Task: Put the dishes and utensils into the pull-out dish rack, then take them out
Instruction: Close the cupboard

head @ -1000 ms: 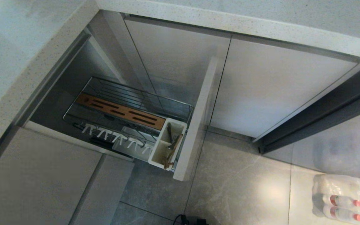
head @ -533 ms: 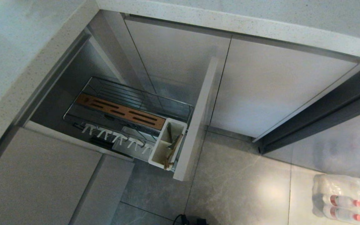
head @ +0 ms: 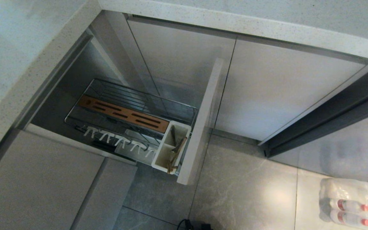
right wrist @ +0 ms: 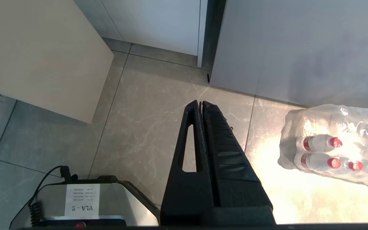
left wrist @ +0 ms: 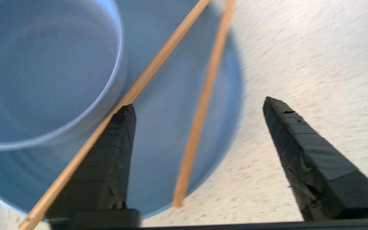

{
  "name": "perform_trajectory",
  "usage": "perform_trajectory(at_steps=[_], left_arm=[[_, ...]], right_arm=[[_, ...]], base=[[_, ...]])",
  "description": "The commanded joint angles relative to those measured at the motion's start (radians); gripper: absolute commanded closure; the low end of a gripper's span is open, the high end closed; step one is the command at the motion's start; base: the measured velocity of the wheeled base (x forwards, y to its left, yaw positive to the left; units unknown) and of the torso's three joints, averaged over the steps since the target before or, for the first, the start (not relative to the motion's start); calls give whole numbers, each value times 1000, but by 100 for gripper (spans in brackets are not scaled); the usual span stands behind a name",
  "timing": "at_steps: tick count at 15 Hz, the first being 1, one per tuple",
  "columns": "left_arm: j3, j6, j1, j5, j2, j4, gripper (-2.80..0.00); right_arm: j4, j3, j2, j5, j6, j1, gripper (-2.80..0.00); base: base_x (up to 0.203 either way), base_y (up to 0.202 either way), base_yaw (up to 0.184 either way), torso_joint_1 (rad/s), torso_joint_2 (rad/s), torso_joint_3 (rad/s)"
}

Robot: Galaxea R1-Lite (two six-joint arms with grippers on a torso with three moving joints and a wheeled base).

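The chopsticks [left wrist: 200, 105] are laid across the light-blue plate [left wrist: 158, 134], beside the blue-grey bowl [left wrist: 43, 73] set on it, all on the speckled worktop [left wrist: 315, 57]. The left gripper [left wrist: 196, 108] is spread wide over them, nothing grasped. The right gripper [right wrist: 200, 103] is clenched above the floor [right wrist: 145, 121].

Light-blue plate [left wrist: 158, 159], light-brown chopsticks [left wrist: 200, 105]
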Motion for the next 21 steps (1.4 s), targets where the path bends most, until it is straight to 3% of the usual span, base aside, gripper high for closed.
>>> perform_trajectory(at_steps=[1,5,6,10,14,18,21], left_arm=[[-3,3,0,2,-19,-11,-280],[-6,59,-11,3,-58,-98,-280],[-12,87,-19,3,-71,-134,0],[-55,102,-55,1,-110,-278,0],[0,91,-82,-16,-151,-304,0],[39,102,-243,-29,-253,-311,0],[102,166,-398,-44,-341,-314,0]], right_arm=[[0,0,2,0,0,0,0],[0,0,2,0,0,0,0],[0,0,2,0,0,0,0],[0,0,2,0,0,0,0],[0,0,2,0,0,0,0],[0,0,2,0,0,0,0],[0,0,2,0,0,0,0]], base=[[0,0,0,0,0,0],[0,0,0,0,0,0],[0,0,0,0,0,0],[0,0,0,0,0,0],[0,0,0,0,0,0],[0,0,0,0,0,0],[0,0,0,0,0,0]])
